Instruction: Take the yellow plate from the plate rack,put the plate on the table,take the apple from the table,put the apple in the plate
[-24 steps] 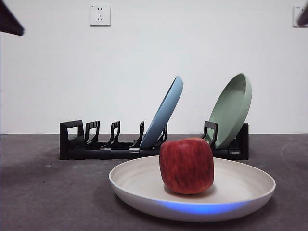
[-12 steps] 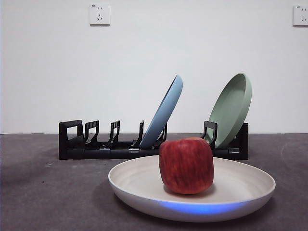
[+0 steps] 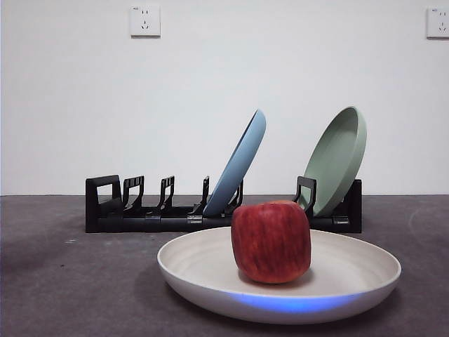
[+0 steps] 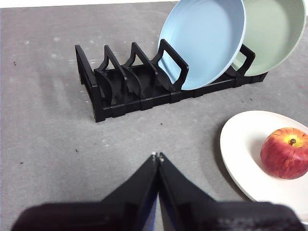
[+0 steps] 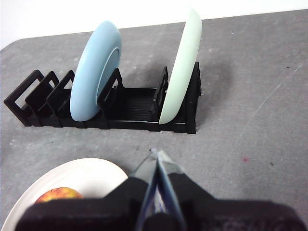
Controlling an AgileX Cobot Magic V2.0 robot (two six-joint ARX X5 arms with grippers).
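Note:
The yellow plate [image 3: 210,270] lies flat on the dark grey table [image 3: 63,281], cream-coloured, with the dark red apple [image 3: 271,241] standing in its middle. Both also show in the left wrist view, plate [image 4: 240,144] and apple [image 4: 285,153]. Behind stands the black plate rack [image 3: 140,214]. Neither gripper appears in the front view. My left gripper [image 4: 157,156] is shut and empty, high above bare table to the plate's left. My right gripper [image 5: 155,153] is shut and empty too, above the table in front of the rack [image 5: 130,113], with the plate [image 5: 91,175] and a sliver of apple [image 5: 57,195] beside it.
A light blue plate [image 3: 242,161] leans in the rack's middle slots and a sage green plate [image 3: 340,158] leans at its right end. The rack's left slots hold nothing. Two wall sockets [image 3: 145,21] sit high on the white wall.
The dark arm tips seen one second ago at the top left and top right corners of the front view have gone out of view. Plate, apple and rack have not moved.

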